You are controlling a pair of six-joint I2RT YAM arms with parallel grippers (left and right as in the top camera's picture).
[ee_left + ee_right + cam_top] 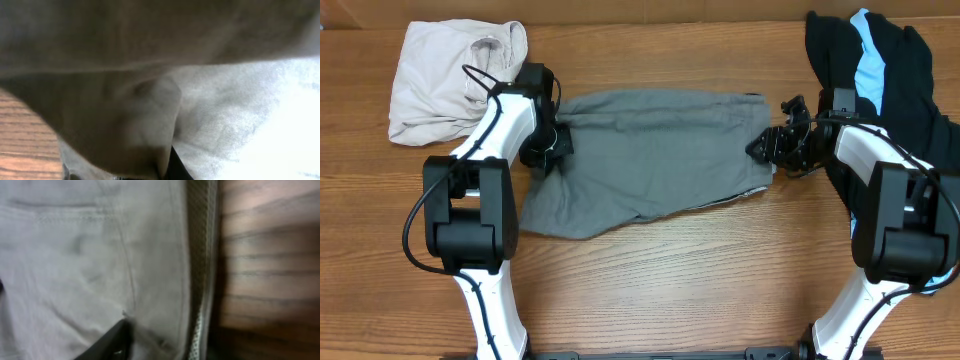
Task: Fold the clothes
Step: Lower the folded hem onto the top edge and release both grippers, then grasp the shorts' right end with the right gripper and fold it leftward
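Your left jaws and right jaws meet opposite ends of the grey shorts (650,160) on the counter (670,290); the left are closed, but whether the right are, you cannot tell.

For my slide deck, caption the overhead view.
Left gripper and right gripper at opposite ends of grey shorts on the table.

Looks like a robotics lab or test bench to me, not somebody's home. Two white-and-black arms, the left arm (470,215) and right arm (900,225), stand at the near edge of a plain wood-grain table (670,280). A black cable (410,225) loops loose off the left one. The clothes lie in separate heaps: cream garment (435,85), grey shorts (650,160), black and light-blue heap (895,55).
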